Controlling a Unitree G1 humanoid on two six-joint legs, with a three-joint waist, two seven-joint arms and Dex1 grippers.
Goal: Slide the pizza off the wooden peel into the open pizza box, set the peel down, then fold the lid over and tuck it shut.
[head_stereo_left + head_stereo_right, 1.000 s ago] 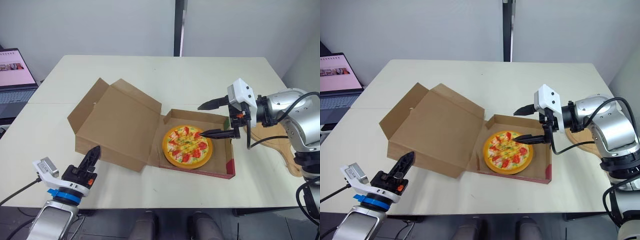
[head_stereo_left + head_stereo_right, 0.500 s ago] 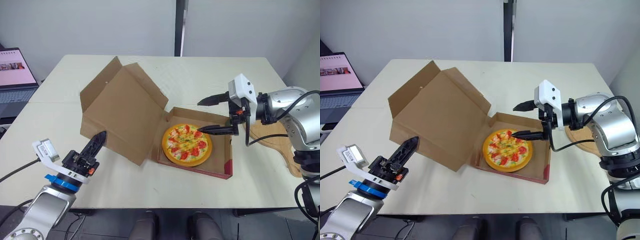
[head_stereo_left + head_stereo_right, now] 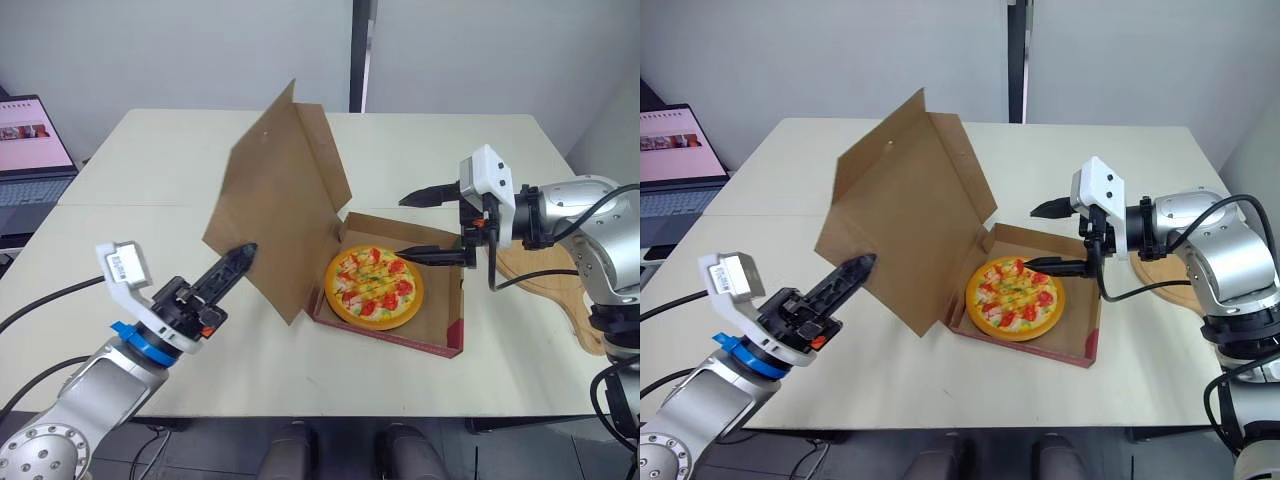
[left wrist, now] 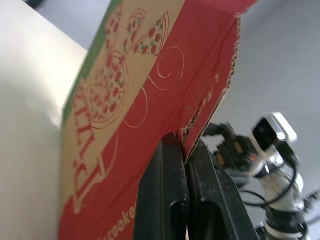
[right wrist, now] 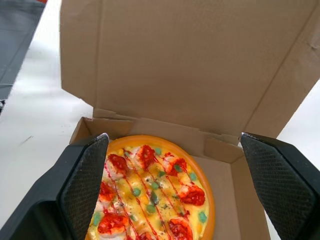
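Left arm: I see the forearm reach up and forward from the near table edge, wrist angled so the left gripper (image 3: 237, 260) points slantwise at the lid (image 3: 285, 185). Its two fingers (image 4: 167, 200) are pressed together with hardly any gap. Their tips pinch the lid's free edge, one on the red printed outer face and one on the brown inner face. The lid stands steeply tilted above and ahead of this pincer, leaning away from the box base.

Right arm: elbow bent, forearm running level toward the robot's left. The wrist is rolled so that the fingers sit side by side. The right gripper (image 3: 415, 228) is spread wide and holds nothing. The finger nearer me hovers well above the pizza; it does not touch.

The pizza lies flat in the pizza box (image 3: 440, 340), directly ahead of and below the right pincer. The wooden peel (image 3: 545, 275) lies on the table (image 3: 150, 170) behind that wrist, under the forearm. A laptop (image 3: 30, 150) sits well apart from the left pincer.
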